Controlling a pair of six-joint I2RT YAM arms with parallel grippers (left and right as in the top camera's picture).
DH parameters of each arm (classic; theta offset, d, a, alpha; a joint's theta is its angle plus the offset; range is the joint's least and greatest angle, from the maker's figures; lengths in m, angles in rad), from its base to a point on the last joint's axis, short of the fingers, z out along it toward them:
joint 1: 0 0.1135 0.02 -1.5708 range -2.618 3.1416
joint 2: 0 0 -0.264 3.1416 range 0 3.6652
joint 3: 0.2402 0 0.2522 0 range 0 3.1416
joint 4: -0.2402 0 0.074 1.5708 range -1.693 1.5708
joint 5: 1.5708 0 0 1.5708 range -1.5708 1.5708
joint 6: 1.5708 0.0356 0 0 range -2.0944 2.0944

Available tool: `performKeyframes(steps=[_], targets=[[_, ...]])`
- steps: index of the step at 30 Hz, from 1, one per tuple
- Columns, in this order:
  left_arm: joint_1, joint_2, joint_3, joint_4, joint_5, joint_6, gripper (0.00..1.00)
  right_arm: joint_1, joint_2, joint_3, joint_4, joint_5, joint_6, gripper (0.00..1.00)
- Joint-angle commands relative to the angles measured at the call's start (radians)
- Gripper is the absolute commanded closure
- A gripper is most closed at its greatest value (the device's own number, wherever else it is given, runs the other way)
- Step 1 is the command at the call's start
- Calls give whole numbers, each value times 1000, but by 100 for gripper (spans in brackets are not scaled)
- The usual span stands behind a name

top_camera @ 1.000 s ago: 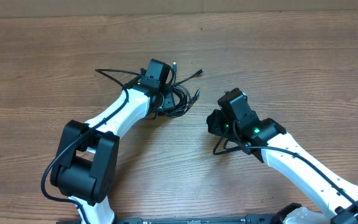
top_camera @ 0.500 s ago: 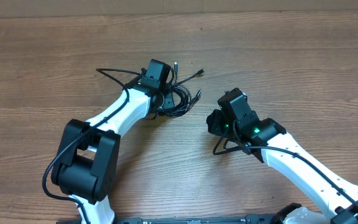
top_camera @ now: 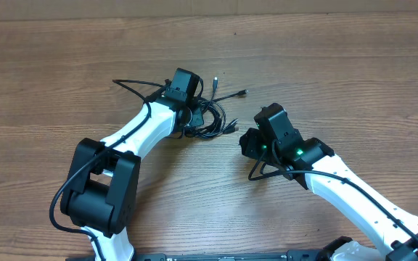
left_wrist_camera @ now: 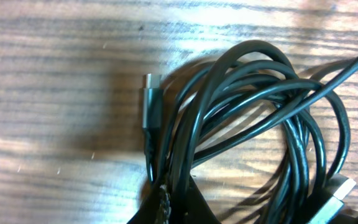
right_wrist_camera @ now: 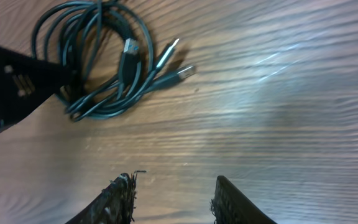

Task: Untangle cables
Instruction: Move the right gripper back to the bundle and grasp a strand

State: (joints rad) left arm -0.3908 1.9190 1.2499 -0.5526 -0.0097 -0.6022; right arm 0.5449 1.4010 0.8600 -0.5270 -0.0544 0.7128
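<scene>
The cables (top_camera: pixel 215 117) lie as one bunch of thin black loops on the wooden table, just right of the left arm's wrist. My left gripper (top_camera: pixel 191 116) sits on the bunch's left side. In the left wrist view, the left gripper (left_wrist_camera: pixel 173 190) is shut on a few strands of the cables (left_wrist_camera: pixel 229 87), and a small plug (left_wrist_camera: pixel 152 102) lies beside the loops. My right gripper (top_camera: pixel 247 142) hovers to the right of the bunch, apart from it. In the right wrist view, the right gripper (right_wrist_camera: pixel 174 190) is open over bare wood, with the cables (right_wrist_camera: pixel 127 56) farther ahead at upper left.
Loose plug ends (top_camera: pixel 244 92) stick out of the bunch toward the right arm. The left arm's dark wrist body (right_wrist_camera: pixel 11 87) shows beside the coil. The table's far edge (top_camera: pixel 267 14) runs along the top. The right arm's own wire (top_camera: pixel 261 172) loops near its wrist.
My left gripper has closed on strands of the bunch. The loose plug ends have swung to the right, nearer the right gripper. The right arm has barely moved.
</scene>
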Motion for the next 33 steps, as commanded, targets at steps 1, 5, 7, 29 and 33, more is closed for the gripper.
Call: performKeyframes(steps=[1,5,7,29,33], targets=[[-2,-28,60,-31,37,-141,96,3,4,10,29,-142,-6,60],[-2,-51,88,-68,98,-404,96,4,4,10,108,-290,-3,53],[-2,-57,89,-72,146,-557,96,4,4,10,147,-315,22,53],[0,-58,89,-52,461,-1027,96,24,106,3,187,-43,225,54],[0,-58,89,-45,462,-1029,96,57,164,3,259,-43,160,54]])
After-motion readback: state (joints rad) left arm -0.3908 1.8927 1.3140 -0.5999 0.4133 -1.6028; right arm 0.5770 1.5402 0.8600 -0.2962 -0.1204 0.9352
